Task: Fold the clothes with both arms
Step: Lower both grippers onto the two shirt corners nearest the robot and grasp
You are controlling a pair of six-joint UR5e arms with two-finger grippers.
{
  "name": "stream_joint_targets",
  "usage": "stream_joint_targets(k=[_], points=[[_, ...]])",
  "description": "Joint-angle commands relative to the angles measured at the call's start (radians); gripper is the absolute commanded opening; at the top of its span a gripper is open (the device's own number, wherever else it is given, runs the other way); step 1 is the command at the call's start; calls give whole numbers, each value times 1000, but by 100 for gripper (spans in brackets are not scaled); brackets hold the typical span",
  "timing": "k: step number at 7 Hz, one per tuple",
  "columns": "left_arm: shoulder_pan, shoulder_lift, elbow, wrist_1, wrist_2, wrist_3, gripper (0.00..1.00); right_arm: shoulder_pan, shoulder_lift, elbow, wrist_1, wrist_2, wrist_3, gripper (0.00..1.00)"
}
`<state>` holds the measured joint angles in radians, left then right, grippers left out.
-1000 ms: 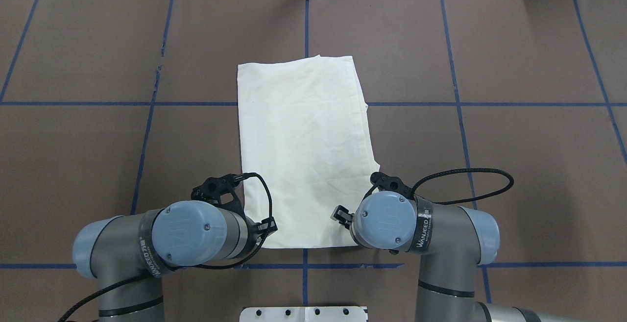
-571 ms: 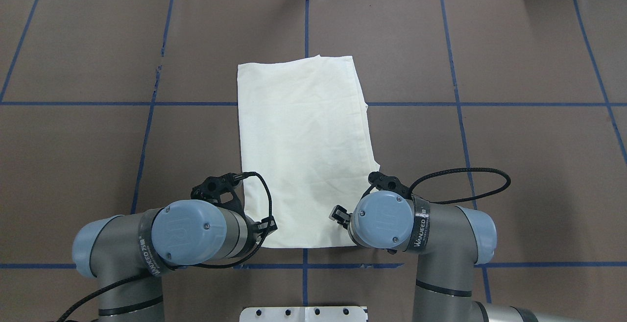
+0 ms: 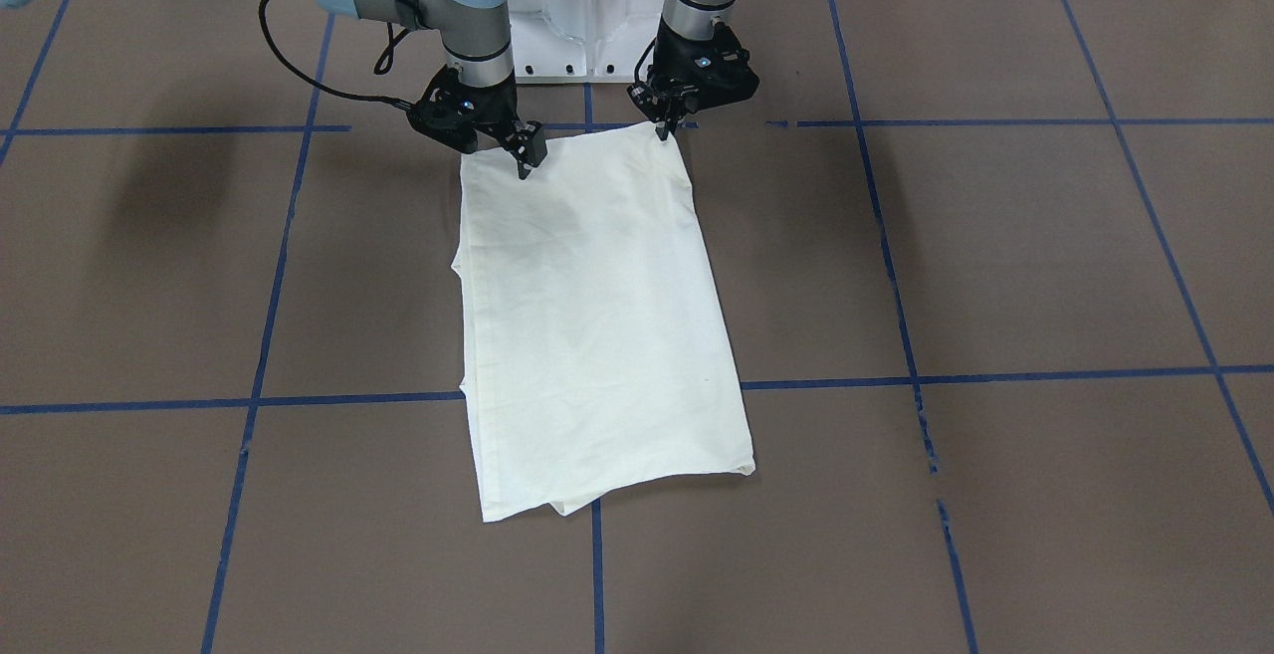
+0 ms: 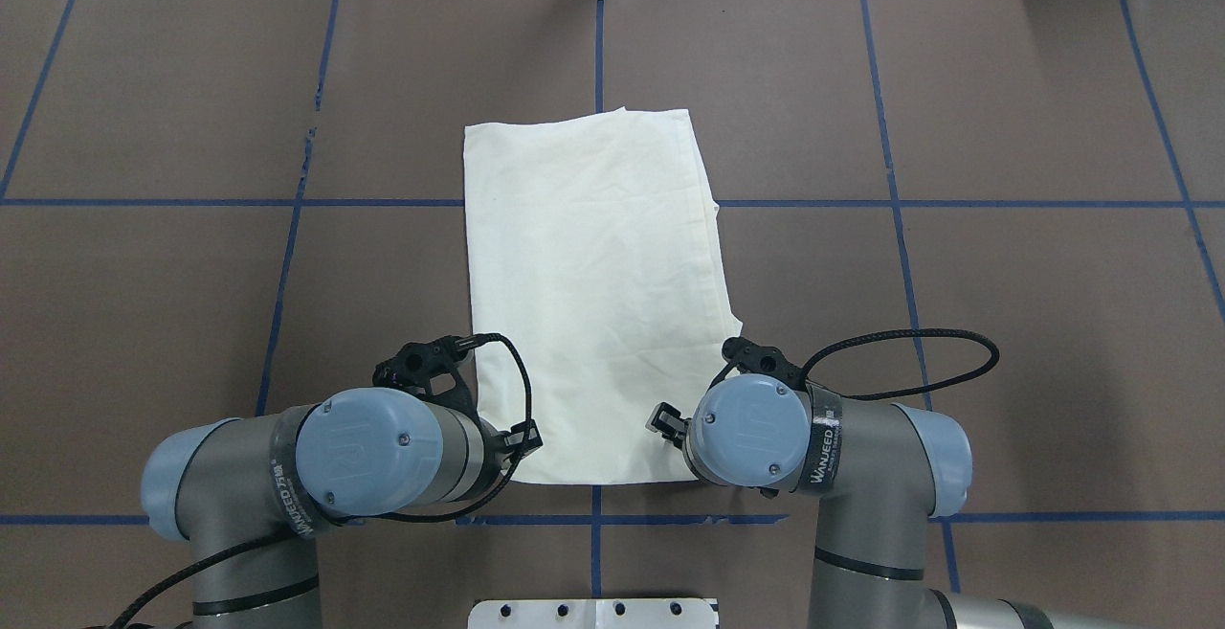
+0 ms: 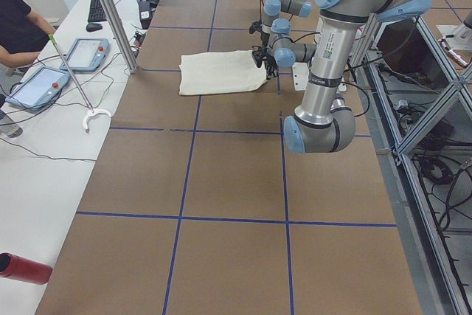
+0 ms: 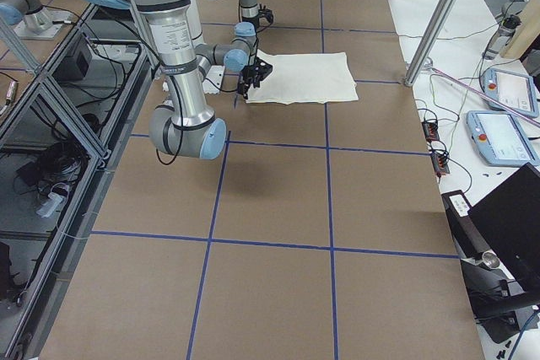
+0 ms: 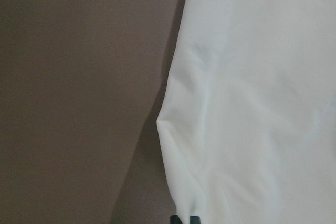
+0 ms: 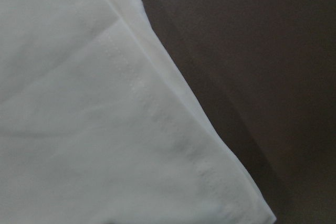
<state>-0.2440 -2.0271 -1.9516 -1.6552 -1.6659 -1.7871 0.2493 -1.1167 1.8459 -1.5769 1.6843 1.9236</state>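
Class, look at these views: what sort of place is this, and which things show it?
Probably a robotics lab: a grey left arm and right arm work at a cloth on a table with a blue tape grid, and teach pendants lie on the side bench.

plain cream cloth (image 4: 593,303) on a brown counter (image 4: 1034,323) crossed by blue tape lines (image 4: 957,203); grey arms (image 4: 861,457) carry light-blue joint caps (image 4: 368,452) and black cables (image 4: 919,334).
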Motion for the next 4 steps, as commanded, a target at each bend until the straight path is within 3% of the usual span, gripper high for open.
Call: stream_joint_targets(k=[1,3,4], points=[[-1,-1,-1,0,0,0,0,-4,-2,-1,0,0,2,100],[-1,-1,-1,0,0,0,0,-4,-2,-1,0,-2,5,96],[-1,-2,-3,0,2,0,0,-4,-3,-2,2,-2,2,72]])
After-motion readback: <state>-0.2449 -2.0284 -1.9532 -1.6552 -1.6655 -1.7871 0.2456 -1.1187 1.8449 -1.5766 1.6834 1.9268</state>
